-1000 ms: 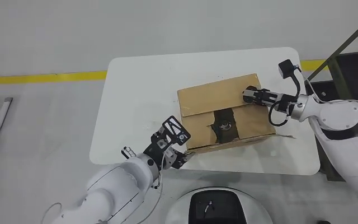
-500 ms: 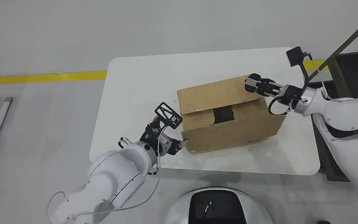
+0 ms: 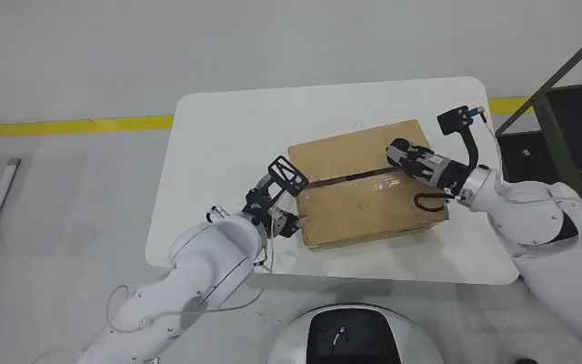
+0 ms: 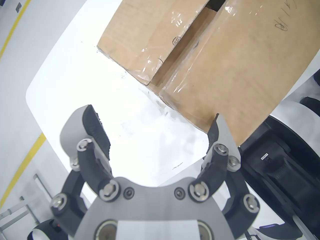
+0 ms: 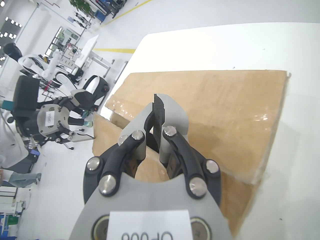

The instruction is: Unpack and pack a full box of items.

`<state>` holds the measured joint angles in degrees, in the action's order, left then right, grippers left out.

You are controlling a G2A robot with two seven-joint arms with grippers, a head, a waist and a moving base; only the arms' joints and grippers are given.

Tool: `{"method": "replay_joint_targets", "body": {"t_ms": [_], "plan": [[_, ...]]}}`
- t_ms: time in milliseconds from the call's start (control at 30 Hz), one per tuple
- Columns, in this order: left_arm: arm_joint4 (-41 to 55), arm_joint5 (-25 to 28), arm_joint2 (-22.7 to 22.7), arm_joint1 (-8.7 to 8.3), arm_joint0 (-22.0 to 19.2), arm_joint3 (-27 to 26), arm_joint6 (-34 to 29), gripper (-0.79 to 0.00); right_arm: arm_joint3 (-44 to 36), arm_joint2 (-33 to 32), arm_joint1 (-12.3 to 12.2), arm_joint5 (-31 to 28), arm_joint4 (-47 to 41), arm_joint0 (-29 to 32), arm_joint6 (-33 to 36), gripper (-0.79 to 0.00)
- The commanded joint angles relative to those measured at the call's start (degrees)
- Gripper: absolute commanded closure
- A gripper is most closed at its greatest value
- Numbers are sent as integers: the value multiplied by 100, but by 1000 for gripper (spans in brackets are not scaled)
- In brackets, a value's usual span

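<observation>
A brown cardboard box (image 3: 364, 187) stands on the white table (image 3: 227, 146). Its two top flaps lie almost flat, with a narrow dark seam (image 4: 200, 26) between them. My left gripper (image 4: 155, 131) is open at the box's near left corner, and one fingertip (image 4: 216, 126) is right against the box edge. In the top view my left gripper (image 3: 289, 221) sits beside that corner. My right gripper (image 5: 157, 111) is shut with nothing in it, low over the far flap (image 5: 212, 106), near the box's right end (image 3: 397, 153). The contents are hidden.
The table's left half and far strip are bare white surface. A dark metal rack (image 3: 546, 100) stands off the table's right edge. A yellow floor line (image 3: 82, 126) runs behind the table. The table's front edge lies close below the box.
The box flaps have come down, so the dark opening seen earlier is now a thin seam. My right gripper stayed over the far flap. My left gripper moved toward the box's left corner.
</observation>
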<state>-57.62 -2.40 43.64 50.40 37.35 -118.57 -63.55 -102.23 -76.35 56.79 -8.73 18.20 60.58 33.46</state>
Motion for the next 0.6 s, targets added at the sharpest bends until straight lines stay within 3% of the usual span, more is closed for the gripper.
{"method": "replay_joint_targets", "body": {"t_ms": [0, 233, 333, 567], "plan": [[10, -17, -24, 42, -32, 94, -38, -785, -45, 90, 4, -56, 251, 47, -49, 0], [80, -96, 1, 145, -44, 174, -152, -785, 81, 334, 51, 127, 845, 196, -460, 0], [1257, -412, 255, 196, 122, 144, -21, -785, 82, 407, 75, 187, 880, 255, -570, 0], [1257, -412, 255, 196, 122, 144, -21, -785, 51, 398, 103, 255, 854, 284, -562, 0]]}}
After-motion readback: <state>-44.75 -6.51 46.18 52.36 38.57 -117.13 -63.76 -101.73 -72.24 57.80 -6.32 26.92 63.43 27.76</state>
